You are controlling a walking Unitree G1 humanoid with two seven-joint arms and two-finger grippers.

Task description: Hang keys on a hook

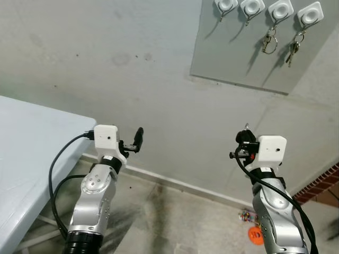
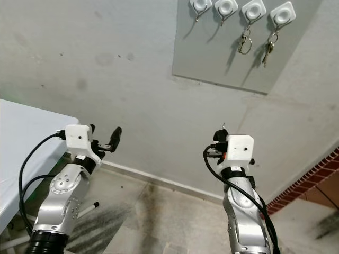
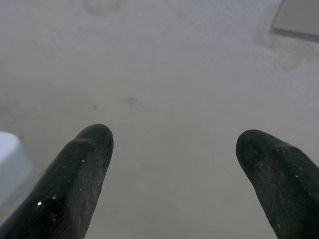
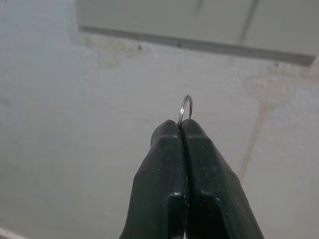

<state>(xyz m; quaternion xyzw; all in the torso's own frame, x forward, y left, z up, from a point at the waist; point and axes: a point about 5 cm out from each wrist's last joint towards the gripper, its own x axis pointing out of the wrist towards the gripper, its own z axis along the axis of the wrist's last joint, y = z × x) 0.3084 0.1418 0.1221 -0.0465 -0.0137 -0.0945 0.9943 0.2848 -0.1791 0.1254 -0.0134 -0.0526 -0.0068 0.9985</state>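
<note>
Right wrist view, right hand (image 4: 183, 130) pinching key ring (image 4: 185, 108)

The wall (image 1: 132, 69) is pale grey with faint darker smudges, and the panel (image 1: 238, 63) on it is a flatter, slightly greener grey carrying four white hooks (image 1: 280, 9) — silver keys (image 1: 292, 53) and a silver ring (image 1: 270, 42) hang from two of them. The arms are silver with white wrist blocks and black cables; the right pincer (image 4: 183, 130) has black fingers closed on a thin silver key ring (image 4: 185, 107), the left pincer (image 3: 174, 149) black fingers too. The tabletop (image 1: 26, 148) is pale blue-white, the floor (image 1: 175, 222) grey streaked with black, with an orange object (image 1: 256, 234) and red brick (image 1: 318, 188) at the corner.
</note>
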